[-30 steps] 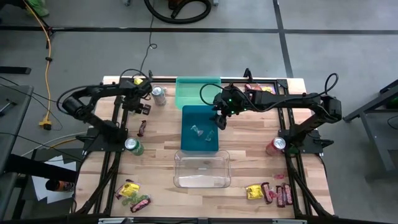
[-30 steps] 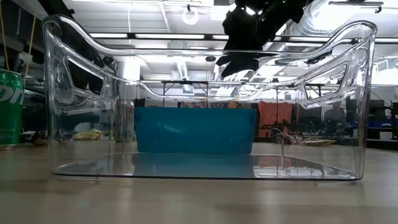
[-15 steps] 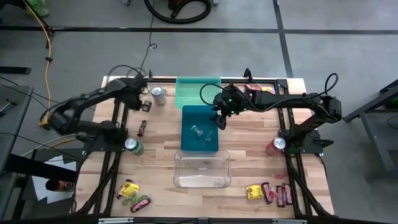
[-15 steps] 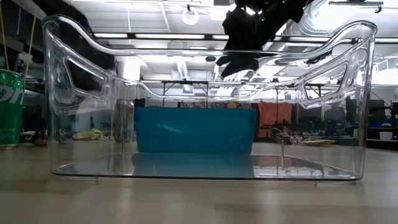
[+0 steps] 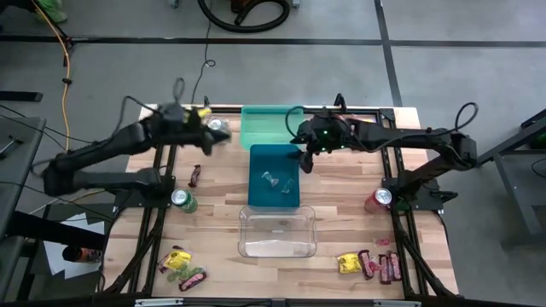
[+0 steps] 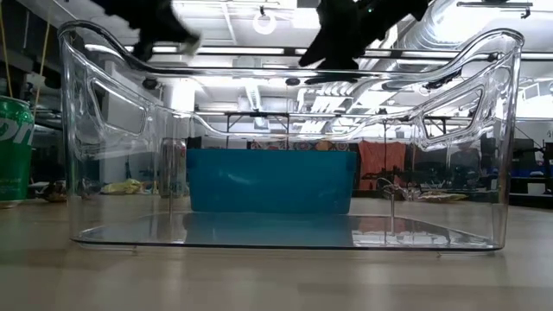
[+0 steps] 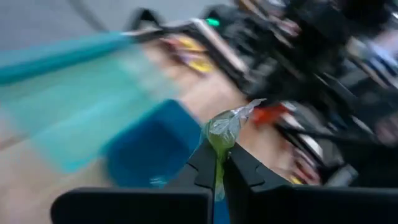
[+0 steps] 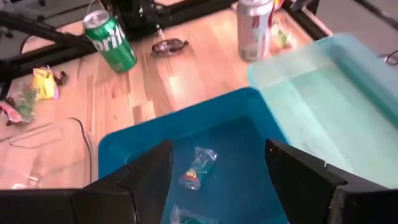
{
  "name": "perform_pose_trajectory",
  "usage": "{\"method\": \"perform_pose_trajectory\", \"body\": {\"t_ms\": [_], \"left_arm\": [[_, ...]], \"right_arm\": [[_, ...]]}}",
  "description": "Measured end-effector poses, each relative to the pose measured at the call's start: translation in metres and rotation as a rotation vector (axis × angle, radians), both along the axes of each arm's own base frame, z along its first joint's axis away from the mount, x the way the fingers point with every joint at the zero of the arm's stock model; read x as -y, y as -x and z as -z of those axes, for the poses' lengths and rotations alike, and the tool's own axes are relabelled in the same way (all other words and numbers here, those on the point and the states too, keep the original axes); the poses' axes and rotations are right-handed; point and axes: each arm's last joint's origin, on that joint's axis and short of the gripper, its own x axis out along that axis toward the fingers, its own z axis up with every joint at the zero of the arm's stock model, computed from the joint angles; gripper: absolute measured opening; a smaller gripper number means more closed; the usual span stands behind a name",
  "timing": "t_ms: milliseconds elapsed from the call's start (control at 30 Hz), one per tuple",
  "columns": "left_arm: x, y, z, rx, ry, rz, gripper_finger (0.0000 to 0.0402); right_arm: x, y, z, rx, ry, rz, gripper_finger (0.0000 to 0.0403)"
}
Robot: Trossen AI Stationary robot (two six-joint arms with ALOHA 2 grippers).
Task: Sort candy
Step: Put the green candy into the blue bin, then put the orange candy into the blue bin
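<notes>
A small green wrapped candy (image 7: 222,127) is clamped upright in the left gripper (image 5: 207,143) jaws — the deep blue plastic bin (image 5: 275,176) lies at about four o'clock. The right gripper (image 5: 306,162) hangs over that bin, jaws apart.

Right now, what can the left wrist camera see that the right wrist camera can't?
Only the left wrist view shows the left claw shut on a green candy. Only the right wrist view shows the green soda can, the silver can, two candies inside the blue bin, and the right claw open above it. Both show the blue bin and the light green bin.
</notes>
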Motion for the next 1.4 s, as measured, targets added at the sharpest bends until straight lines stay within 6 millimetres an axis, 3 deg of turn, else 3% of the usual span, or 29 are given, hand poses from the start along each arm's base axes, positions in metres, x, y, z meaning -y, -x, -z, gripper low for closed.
{"method": "perform_pose_trajectory", "body": {"t_ms": [133,233,467,633,867,1000,1400], "left_arm": [[0.022,-0.042,0.016,-0.052,-0.095,0.168,0.0000],[0.035,-0.070,0.041,-0.157,-0.129,0.283,0.0000],[0.043,-0.109,0.080,-0.236,-0.104,0.330,0.0012],[0.038,-0.119,0.077,-0.237,-0.141,0.320,0.0065],[0.027,-0.120,0.064,-0.206,-0.178,0.296,0.0174],[0.022,-0.120,0.063,-0.196,-0.159,0.311,0.0216],[0.022,-0.122,0.061,-0.175,-0.303,0.390,0.0229]], "right_arm": [[0.002,0.008,-0.011,0.035,0.018,0.024,0.0249],[0.004,0.014,-0.017,0.053,0.022,0.036,0.0249],[0.005,0.017,-0.020,0.063,0.025,0.041,0.0249],[0.005,0.017,-0.020,0.061,0.024,0.041,0.0249],[0.005,0.019,-0.018,0.037,0.018,0.041,0.0249],[0.004,0.020,-0.016,0.014,0.006,0.045,0.0249],[0.004,0.020,-0.016,0.016,-0.002,0.035,0.0249]]}}
